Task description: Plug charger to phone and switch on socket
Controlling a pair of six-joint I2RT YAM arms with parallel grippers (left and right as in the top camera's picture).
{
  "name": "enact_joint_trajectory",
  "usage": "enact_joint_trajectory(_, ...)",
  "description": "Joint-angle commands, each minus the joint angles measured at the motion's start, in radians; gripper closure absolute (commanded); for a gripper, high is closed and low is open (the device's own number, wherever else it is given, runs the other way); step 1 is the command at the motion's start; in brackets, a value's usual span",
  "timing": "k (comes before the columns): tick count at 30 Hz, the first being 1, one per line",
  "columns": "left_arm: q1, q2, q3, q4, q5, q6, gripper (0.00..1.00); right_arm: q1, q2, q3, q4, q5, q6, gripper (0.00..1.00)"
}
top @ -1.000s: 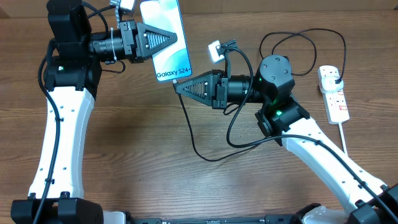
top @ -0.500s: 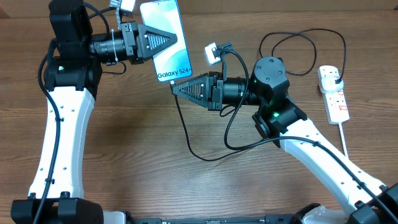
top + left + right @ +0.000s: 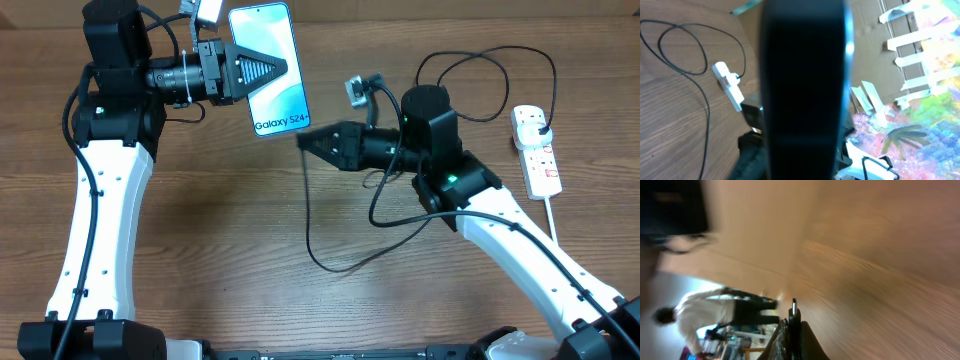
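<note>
The phone (image 3: 272,72), screen lit blue, hangs above the table at the back left. My left gripper (image 3: 296,67) is shut on it from its left edge. In the left wrist view the phone's dark back (image 3: 805,75) fills the middle and hides the fingers. My right gripper (image 3: 302,139) is shut on the charger's connector, just below and right of the phone's lower end, apart from it. The connector tip (image 3: 794,306) sticks up between the right gripper's (image 3: 794,327) fingers. The charger cable (image 3: 304,210) droops to the table, loops back right, and its plug (image 3: 541,124) sits in the white socket (image 3: 540,155).
The socket's thick white cord (image 3: 552,222) runs toward the front right. Slack black cable makes loops on the wood behind the right arm (image 3: 490,70). The socket (image 3: 729,87) and cable loops (image 3: 675,47) also show in the left wrist view.
My right gripper has rolled about its wrist and drawn a little to the right with the connector. The left gripper with the phone has barely moved.
</note>
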Motion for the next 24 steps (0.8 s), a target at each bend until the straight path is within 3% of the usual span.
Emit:
enact_joint_trajectory(1,0.007,-0.039,0.002,-0.032,-0.006,0.072,0.96,-0.035,0.002,0.011,-0.134,0.061,-0.184,0.96)
enact_joint_trajectory(6,0.008,-0.039,0.002,-0.155,-0.097,0.149,0.96,-0.078,0.002,0.011,-0.47,0.343,-0.319,0.96)
enact_joint_trajectory(12,0.007,-0.039,0.002,-0.308,-0.254,0.229,0.96,-0.087,0.019,0.011,-0.738,0.804,-0.326,0.96)
enact_joint_trajectory(19,0.005,-0.039,0.002,-0.451,-0.421,0.274,0.96,-0.087,0.098,-0.028,-0.747,0.853,-0.324,0.96)
enact_joint_trajectory(24,0.005,-0.039,0.002,-0.498,-0.454,0.316,0.96,-0.087,0.179,-0.042,-0.723,0.853,-0.325,0.96)
